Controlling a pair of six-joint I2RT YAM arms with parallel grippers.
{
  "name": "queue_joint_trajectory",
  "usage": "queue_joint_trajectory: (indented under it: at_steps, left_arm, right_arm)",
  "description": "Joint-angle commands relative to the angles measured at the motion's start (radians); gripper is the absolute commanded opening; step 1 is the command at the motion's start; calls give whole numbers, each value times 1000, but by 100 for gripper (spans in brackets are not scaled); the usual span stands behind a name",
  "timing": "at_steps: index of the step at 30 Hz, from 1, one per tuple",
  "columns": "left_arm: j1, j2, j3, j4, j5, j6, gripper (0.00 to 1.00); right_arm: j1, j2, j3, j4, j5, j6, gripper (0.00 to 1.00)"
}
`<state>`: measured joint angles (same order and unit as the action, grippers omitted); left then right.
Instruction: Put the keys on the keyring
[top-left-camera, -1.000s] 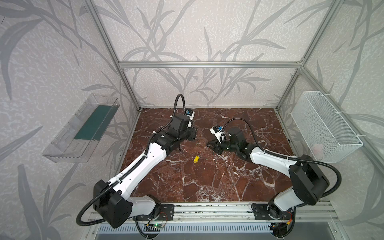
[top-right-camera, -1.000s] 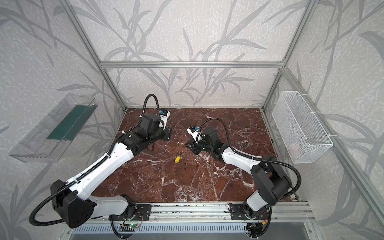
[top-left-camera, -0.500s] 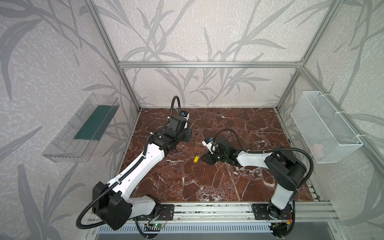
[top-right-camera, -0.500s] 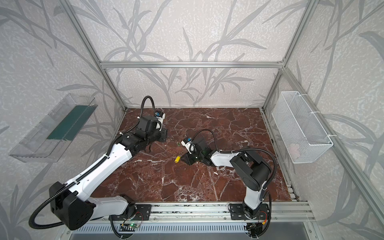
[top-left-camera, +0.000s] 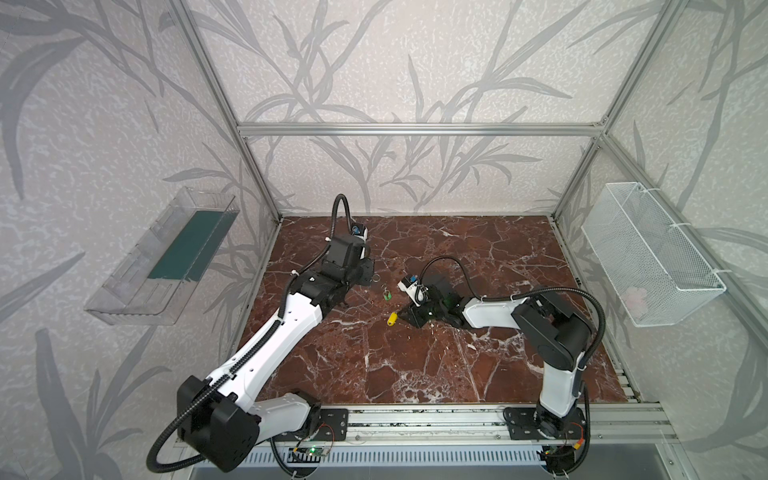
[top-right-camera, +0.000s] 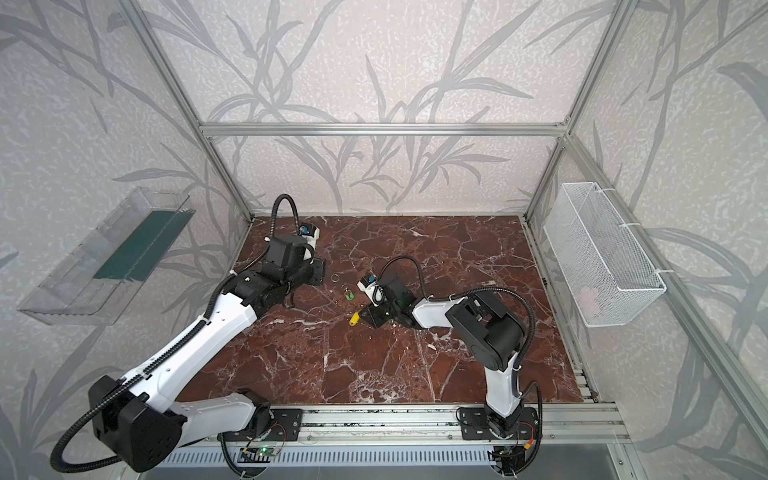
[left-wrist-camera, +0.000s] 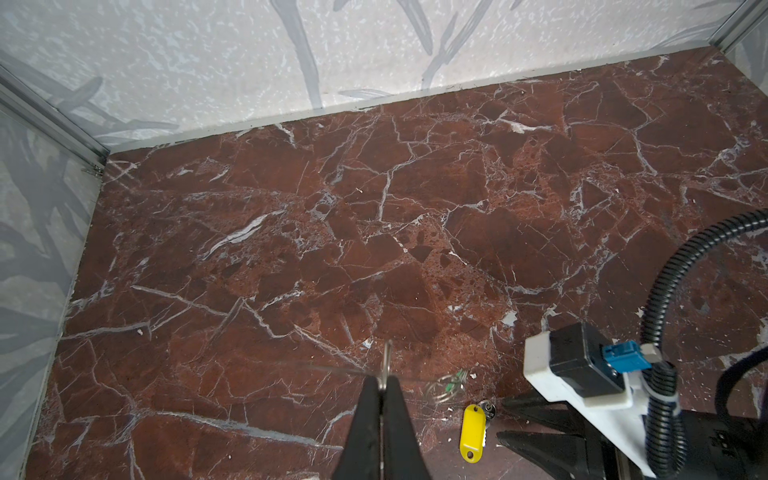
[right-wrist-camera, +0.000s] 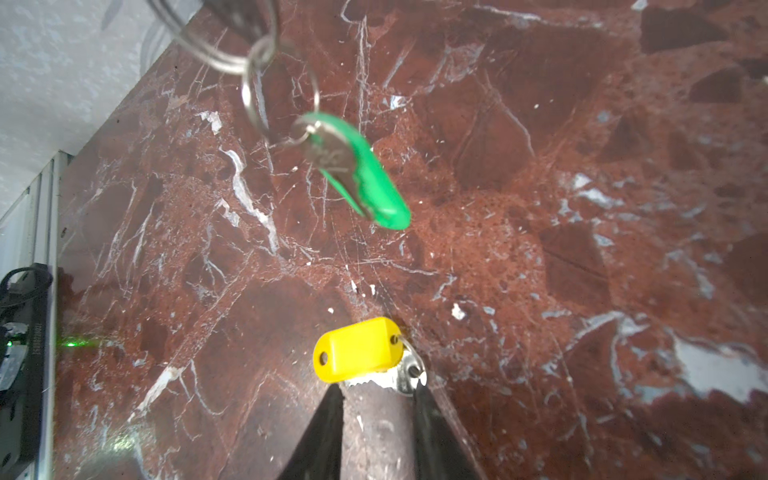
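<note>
Right gripper (right-wrist-camera: 378, 392): 2 black fingers (right-wrist-camera: 328, 419) stand apart, tips close to the yellow tag's edge.
Yellow tag (right-wrist-camera: 357, 353): lies flat on the red marble floor (right-wrist-camera: 582, 166); a toothed metal key (right-wrist-camera: 401, 374) pokes out from under it, between the fingertips.
Green tag (right-wrist-camera: 374, 187): hangs tilted and blurred, well apart from the yellow tag, with a grey key (right-wrist-camera: 332, 156) against it.
Keyring (right-wrist-camera: 208, 56): blurred wire ring, linked to a smaller ring (right-wrist-camera: 248, 99) carrying the green tag.
Wall (right-wrist-camera: 62, 62): pale, in 1 corner.
</note>
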<state>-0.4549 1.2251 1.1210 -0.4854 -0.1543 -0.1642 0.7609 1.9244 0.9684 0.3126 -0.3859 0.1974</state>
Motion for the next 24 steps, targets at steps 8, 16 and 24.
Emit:
queue_joint_trajectory:
  at_steps: [8,16,24]
  left_arm:
    - [10,-50,-18,11,-21,6,0]
    - [9,-53,-23,14,-12,10,0]
    - [9,-56,-20,14,-7,10,0]
  right_arm:
    - [-6,65,56,-8,4,-40,30]
    - [-6,77,61,-11,10,-49,26]
    - [-6,73,59,-16,19,-58,9]
